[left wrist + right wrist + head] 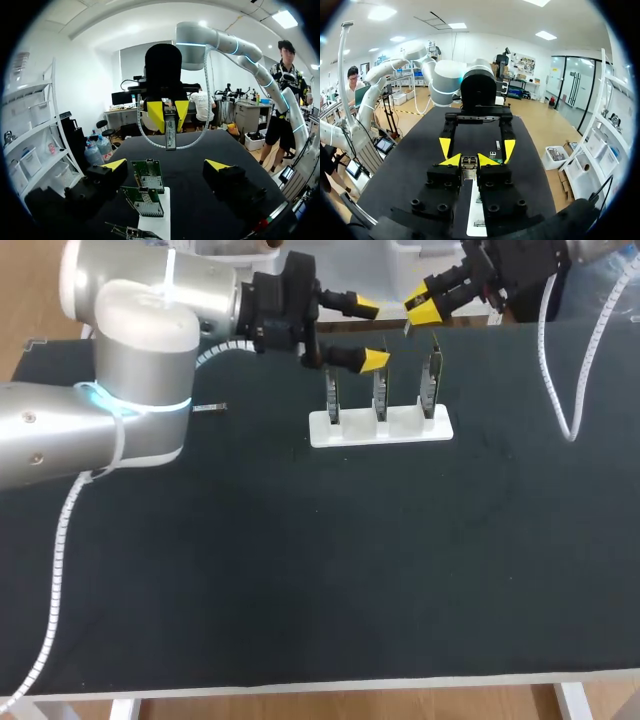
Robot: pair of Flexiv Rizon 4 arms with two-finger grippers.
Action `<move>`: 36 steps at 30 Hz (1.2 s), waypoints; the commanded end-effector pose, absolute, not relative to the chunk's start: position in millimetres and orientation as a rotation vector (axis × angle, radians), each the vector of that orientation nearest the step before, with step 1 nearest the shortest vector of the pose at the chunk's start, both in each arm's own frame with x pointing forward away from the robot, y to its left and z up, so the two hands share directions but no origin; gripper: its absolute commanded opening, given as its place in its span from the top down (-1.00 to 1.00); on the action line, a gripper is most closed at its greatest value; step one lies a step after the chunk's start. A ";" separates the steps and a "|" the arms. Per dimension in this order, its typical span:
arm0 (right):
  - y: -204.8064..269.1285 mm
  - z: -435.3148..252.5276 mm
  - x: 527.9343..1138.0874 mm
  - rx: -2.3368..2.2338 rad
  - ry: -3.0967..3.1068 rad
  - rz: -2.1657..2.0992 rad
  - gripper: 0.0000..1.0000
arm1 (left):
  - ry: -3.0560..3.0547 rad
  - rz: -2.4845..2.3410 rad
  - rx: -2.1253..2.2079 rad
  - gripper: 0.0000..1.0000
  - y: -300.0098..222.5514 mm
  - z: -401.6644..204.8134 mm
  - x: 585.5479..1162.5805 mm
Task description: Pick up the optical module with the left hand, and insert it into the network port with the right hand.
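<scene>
The right gripper point(422, 310) was clamped on the slim silver optical module point(170, 134), holding it up off the black table point(300, 560), pretty much over the white plastic holder point(345, 430) with three upright green circuit boards point(379, 390). The left gripper point(368, 335) hung close by, facing it, fingers spread wide.

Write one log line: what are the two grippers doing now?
left gripper: open, empty | right gripper: shut on module | module: not inserted in boards yet
</scene>
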State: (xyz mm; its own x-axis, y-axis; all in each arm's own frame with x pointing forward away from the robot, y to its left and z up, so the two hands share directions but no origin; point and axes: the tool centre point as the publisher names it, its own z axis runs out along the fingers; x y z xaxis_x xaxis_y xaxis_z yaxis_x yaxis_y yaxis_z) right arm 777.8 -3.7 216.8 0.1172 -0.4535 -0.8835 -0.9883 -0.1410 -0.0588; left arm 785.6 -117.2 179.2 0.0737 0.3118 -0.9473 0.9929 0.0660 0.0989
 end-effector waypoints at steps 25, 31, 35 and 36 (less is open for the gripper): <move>-3.6 217.2 777.6 -1.694 1.418 0.964 1.00 | 1.538 -0.843 1.508 -1.00 -101.4 191.8 780.7; -3.6 217.2 777.6 -1.694 1.418 0.964 1.00 | 1.532 -0.871 1.488 -1.00 -101.8 191.8 780.4; -3.6 217.2 777.6 -1.694 1.418 0.964 1.00 | 1.532 -0.871 1.488 -1.00 -101.8 191.8 780.4; -3.6 217.2 777.6 -1.694 1.418 0.964 1.00 | 1.532 -0.871 1.488 -1.00 -101.8 191.8 780.4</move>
